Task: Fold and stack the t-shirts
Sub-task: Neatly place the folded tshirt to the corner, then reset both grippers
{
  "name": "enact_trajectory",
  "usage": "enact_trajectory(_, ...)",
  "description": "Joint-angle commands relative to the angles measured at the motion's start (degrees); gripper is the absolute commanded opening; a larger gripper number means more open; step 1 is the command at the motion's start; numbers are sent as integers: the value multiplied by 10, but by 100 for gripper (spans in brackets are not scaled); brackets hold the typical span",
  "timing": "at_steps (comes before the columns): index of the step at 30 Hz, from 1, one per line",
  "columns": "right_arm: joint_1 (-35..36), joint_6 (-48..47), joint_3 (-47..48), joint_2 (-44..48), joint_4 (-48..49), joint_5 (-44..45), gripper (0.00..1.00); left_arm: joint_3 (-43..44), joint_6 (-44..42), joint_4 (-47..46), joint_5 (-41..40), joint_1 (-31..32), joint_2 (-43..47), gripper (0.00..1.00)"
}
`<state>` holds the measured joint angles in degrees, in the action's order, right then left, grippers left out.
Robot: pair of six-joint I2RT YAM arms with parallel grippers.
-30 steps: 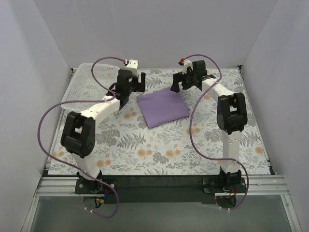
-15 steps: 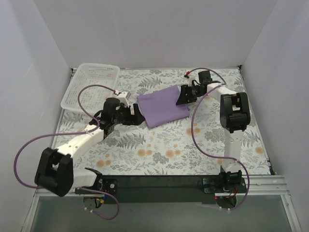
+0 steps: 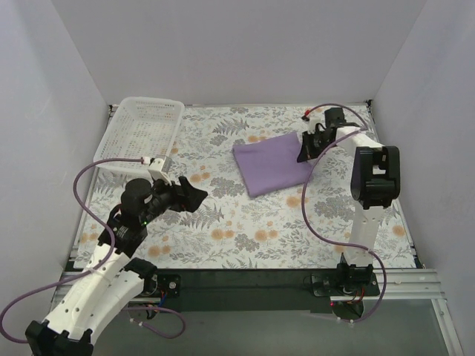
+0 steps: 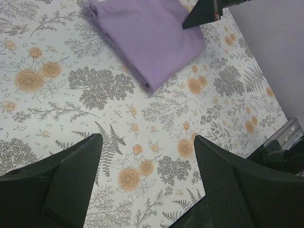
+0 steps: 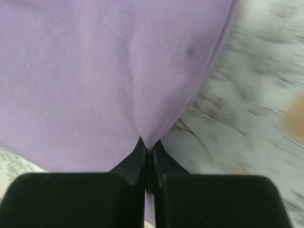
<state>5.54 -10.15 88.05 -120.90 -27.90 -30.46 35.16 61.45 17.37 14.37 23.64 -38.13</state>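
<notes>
The right hand [image 5: 148, 148] is clenched on the folded lavender t-shirt [image 3: 271, 163], pinching its edge between the fingertips, and the cloth spreads over the table [image 3: 252, 237] ahead of it. The left hand [image 4: 147, 140] is released and empty, the t-shirt well ahead of it.

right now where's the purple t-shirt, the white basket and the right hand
purple t-shirt [image 3: 271, 165]: top view, middle of the folded cloth
white basket [image 3: 145, 127]: top view, its bare mesh floor
right hand [image 5: 148, 150]: right wrist view, where its shut fingertips pinch the shirt's edge
</notes>
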Motion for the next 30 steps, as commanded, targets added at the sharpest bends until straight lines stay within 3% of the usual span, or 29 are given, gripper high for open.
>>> enact_trajectory(1, -79, -63, -2, 44, -50, 86, 1, -14, 11, 41, 1, 0, 36, 77)
enact_trajectory(8, -156, -152, 18, 62, -73, 226, 1, -13, 6, 37, 21, 0, 36, 77)
enact_trajectory(10, -164, -172, 26, 66, -71, 263, 8, -14, 5, 37, 23, 0, 39, 77)
enact_trajectory(11, -165, -177, 33, 69, -70, 302, 20, -16, 5, 36, 24, 0, 39, 77)
enact_trajectory(14, -174, -195, 41, 84, -63, 364, 27, -20, 5, 35, 25, -1, 51, 77)
enact_trajectory(21, -178, -217, 17, 173, -58, 389, 40, -27, 4, 30, 15, 0, 66, 78)
enact_trajectory(25, -175, -228, -52, 249, -61, 350, 43, -27, 9, 31, -10, -1, 65, 81)
enact_trajectory(30, -174, -262, -179, 408, -102, 124, 52, -23, 45, 57, -79, 0, 61, 93)
